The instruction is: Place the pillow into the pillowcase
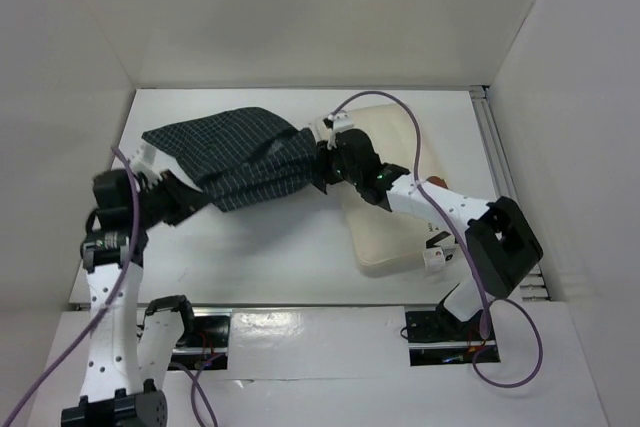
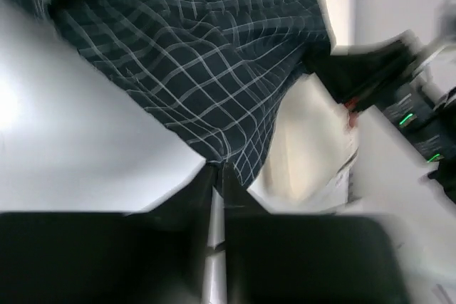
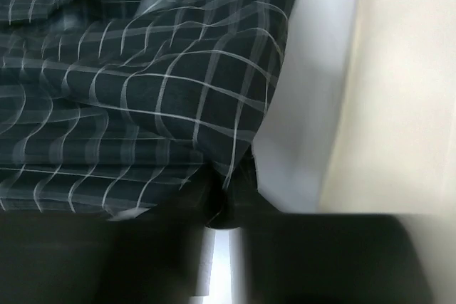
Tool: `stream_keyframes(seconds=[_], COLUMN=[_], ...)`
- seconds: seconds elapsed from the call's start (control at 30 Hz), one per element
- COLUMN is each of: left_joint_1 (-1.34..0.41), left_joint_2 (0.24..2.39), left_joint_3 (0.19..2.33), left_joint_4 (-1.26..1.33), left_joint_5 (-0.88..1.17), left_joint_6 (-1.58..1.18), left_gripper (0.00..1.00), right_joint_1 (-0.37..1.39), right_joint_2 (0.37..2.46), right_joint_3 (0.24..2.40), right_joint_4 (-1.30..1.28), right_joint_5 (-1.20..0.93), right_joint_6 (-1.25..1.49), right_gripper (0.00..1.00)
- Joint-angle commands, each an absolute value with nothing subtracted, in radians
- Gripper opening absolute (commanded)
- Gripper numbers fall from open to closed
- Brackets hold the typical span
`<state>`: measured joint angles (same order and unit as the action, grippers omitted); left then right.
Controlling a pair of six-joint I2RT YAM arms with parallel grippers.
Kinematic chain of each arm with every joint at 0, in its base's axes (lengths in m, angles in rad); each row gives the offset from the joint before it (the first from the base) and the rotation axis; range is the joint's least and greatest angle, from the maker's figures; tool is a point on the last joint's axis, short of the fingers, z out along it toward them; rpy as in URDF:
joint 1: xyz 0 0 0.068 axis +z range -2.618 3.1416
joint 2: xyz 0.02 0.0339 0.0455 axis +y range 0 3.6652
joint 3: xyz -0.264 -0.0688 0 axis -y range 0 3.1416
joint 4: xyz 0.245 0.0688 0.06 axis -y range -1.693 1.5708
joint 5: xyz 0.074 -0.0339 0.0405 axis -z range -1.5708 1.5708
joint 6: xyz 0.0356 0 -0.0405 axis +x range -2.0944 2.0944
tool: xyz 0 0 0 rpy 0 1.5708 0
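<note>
Over the middle of the table (image 1: pixel 280 257), the pillowcase (image 1: pixel 245 157) was spread between both claws: the left gripper (image 1: pixel 195 197) and the right gripper (image 1: pixel 322 169) were each pinched almost closed on one corner. The pillow (image 1: pixel 390 237) lay at 4 o'clock from the cloth, its long axis from 12 to 6, nearer the right arm.

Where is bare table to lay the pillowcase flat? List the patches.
Bare table in the near middle, between pillowcase, pillow and the near edge; a narrow strip behind the pillowcase along the back wall. Crowded: right side, pillow under the right arm; left edge, left gripper.
</note>
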<state>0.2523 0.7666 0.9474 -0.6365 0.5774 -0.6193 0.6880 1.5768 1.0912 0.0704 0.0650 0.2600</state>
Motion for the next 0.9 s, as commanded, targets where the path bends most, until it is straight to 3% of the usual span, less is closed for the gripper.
stream_keyframes(seconds=[0.0, 0.03, 0.07, 0.13, 0.3, 0.53, 0.6, 0.63, 0.67, 0.7, 0.73, 0.87], left_joint_1=[0.193, 0.183, 0.173, 0.161, 0.152, 0.078, 0.045, -0.001, -0.027, -0.053, -0.102, -0.19], left_joint_2=[0.652, 0.652, 0.675, 0.705, 0.845, 1.057, 1.122, 1.149, 1.175, 1.201, 1.227, 1.379], left_joint_3=[0.783, 0.753, 0.753, 0.765, 0.837, 0.903, 0.923, 0.952, 0.969, 0.988, 1.026, 1.147], left_joint_4=[-0.615, -0.641, -0.652, -0.675, -0.664, -0.624, -0.604, -0.604, -0.604, -0.604, -0.604, -0.62], left_joint_5=[0.476, 0.465, 0.465, 0.436, 0.365, 0.302, 0.263, 0.24, 0.218, 0.195, 0.142, 0.014], left_joint_6=[-0.67, -0.67, -0.651, -0.614, -0.589, -0.598, -0.598, -0.61, -0.62, -0.62, -0.62, -0.621], left_gripper=[0.32, 0.66, 0.73, 0.83, 0.72, 0.68, 0.68, 0.68, 0.68, 0.68, 0.68, 0.69], right_joint_1=[0.641, 0.641, 0.641, 0.63, 0.609, 0.65, 0.65, 0.65, 0.635, 0.62, 0.605, 0.566], right_joint_2=[1.477, 1.477, 1.477, 1.496, 1.626, 1.596, 1.577, 1.562, 1.552, 1.537, 1.52, 1.323], right_joint_3=[1.057, 1.057, 1.112, 1.172, 1.319, 1.05, 0.988, 0.951, 0.94, 0.94, 0.928, 0.919], right_joint_4=[-0.027, -0.104, -0.156, -0.318, -0.647, -0.62, -0.572, -0.572, -0.598, -0.651, -0.678, -0.796], right_joint_5=[0.144, 0.153, 0.185, 0.24, 0.426, 0.359, 0.327, 0.346, 0.376, 0.4, 0.422, 0.54], right_joint_6=[0.273, 0.262, 0.253, 0.253, 0.394, 0.655, 0.679, 0.71, 0.735, 0.753, 0.768, 0.845], right_gripper=[0.73, 0.91, 0.98, 1.0, 0.95, 0.96, 0.84, 0.68, 0.48, 0.09, 0.0, 0.0])
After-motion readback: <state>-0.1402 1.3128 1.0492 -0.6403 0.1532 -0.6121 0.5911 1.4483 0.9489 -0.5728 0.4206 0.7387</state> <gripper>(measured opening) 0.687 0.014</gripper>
